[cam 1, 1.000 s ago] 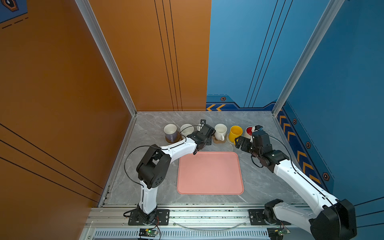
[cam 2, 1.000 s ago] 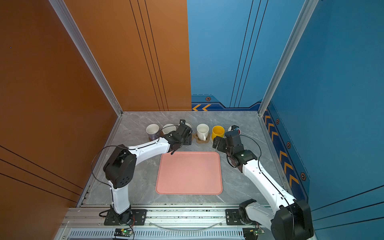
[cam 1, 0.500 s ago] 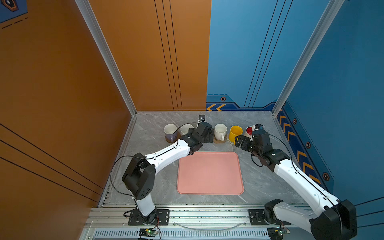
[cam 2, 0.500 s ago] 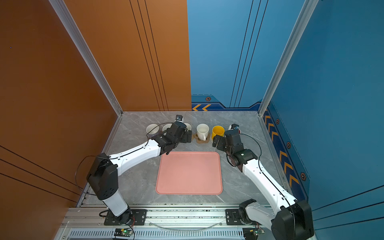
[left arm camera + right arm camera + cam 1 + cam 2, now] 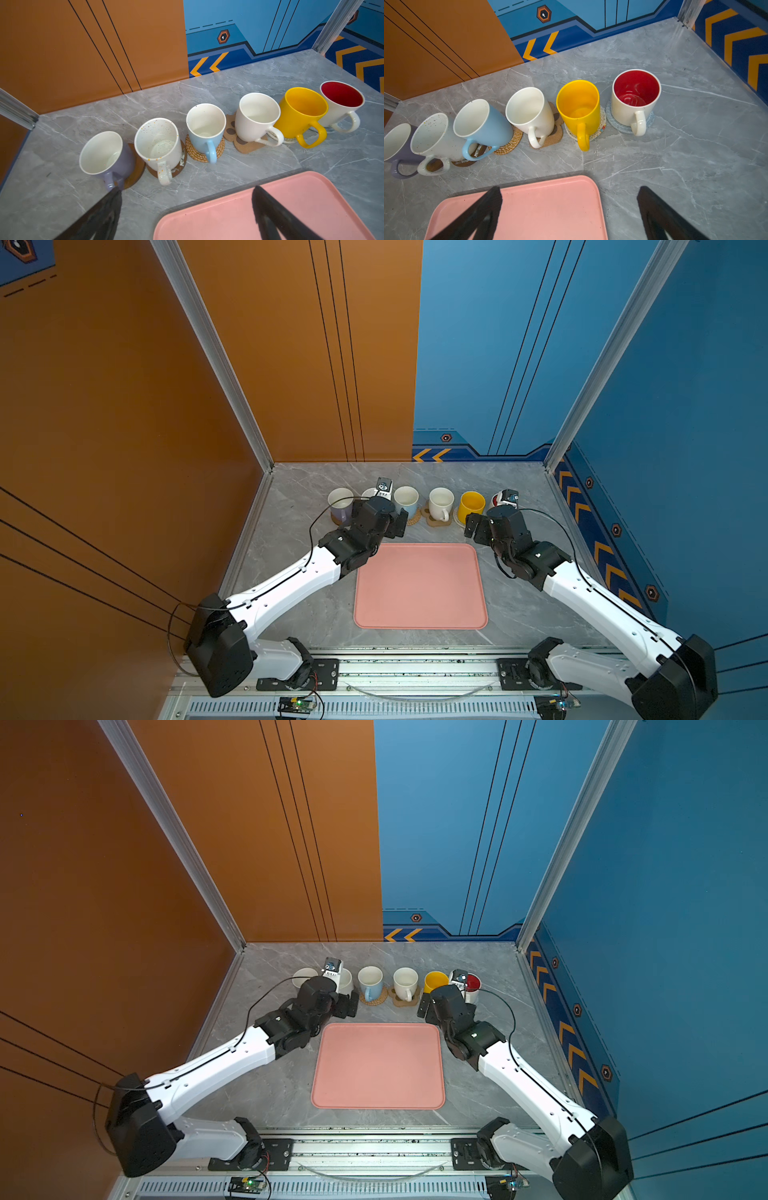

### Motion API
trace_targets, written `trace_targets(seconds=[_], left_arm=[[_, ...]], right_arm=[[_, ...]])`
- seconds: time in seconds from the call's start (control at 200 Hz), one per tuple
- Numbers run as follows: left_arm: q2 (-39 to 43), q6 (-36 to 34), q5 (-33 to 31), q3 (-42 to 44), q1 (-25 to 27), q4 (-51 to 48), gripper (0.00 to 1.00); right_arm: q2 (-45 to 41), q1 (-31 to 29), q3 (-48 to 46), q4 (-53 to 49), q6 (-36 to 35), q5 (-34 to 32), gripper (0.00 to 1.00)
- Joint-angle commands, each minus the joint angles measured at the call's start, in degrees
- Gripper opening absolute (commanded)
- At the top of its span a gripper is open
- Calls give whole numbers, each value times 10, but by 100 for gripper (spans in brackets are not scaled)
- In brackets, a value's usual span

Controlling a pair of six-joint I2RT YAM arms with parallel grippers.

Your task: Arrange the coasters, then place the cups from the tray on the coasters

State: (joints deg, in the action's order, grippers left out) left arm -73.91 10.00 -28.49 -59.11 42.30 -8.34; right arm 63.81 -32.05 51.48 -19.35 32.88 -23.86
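Left hand [image 5: 397, 522], right hand [image 5: 473, 524]: wide open, empty. Six handled mugs [image 5: 257, 116], one per small flat coaster [image 5: 220, 149], rowed along far grey marble worktop [image 5: 291, 539], beyond both, handles facing them; flat pink rectangular tray [image 5: 419, 585] bare, nearer side

We read no text, brand or number anywhere; only orange chevron arrows [image 5: 218, 61] and a hexagon keyhole emblem [image 5: 223, 37] mark the blue wall [image 5: 259, 25].

The left arm [image 5: 224, 1060] hides most of the speckled mug [image 5: 345, 982] in both top views
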Motion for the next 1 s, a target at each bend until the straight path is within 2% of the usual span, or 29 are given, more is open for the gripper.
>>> trace_targets(seconds=[0.0, 0.21, 0.375, 0.416, 0.516, 0.626, 0.721, 0.796, 0.901, 0.996], left_arm=[[51, -49, -47, 46, -5, 18, 98], [146, -97, -70, 138, -20, 80, 98], [198, -117, -125, 202, -46, 140, 98], [206, -124, -151, 213, -56, 144, 98], [225, -172, -144, 256, -77, 182, 98], [230, -187, -158, 314, -110, 256, 98], [226, -208, -147, 376, -148, 353, 98], [218, -181, -137, 413, -183, 419, 98], [208, -150, -61, 438, -235, 443, 98], [197, -136, -22, 451, -262, 460, 98]], right_arm=[[-22, -20, -14, 24, -17, -92, 100], [-38, -27, -37, 0, -39, -161, 100], [-76, -25, -64, 11, -100, -214, 100], [-91, -23, -72, 17, -120, -218, 100], [-131, -9, -102, 44, -180, -215, 100], [-170, 17, -135, 66, -223, -186, 100], [-204, 47, -171, 90, -225, -176, 100], [-230, 70, -200, 118, -212, -174, 100], [-262, 100, -246, 179, -211, -144, 100], [-278, 122, -300, 263, -226, -106, 100]])
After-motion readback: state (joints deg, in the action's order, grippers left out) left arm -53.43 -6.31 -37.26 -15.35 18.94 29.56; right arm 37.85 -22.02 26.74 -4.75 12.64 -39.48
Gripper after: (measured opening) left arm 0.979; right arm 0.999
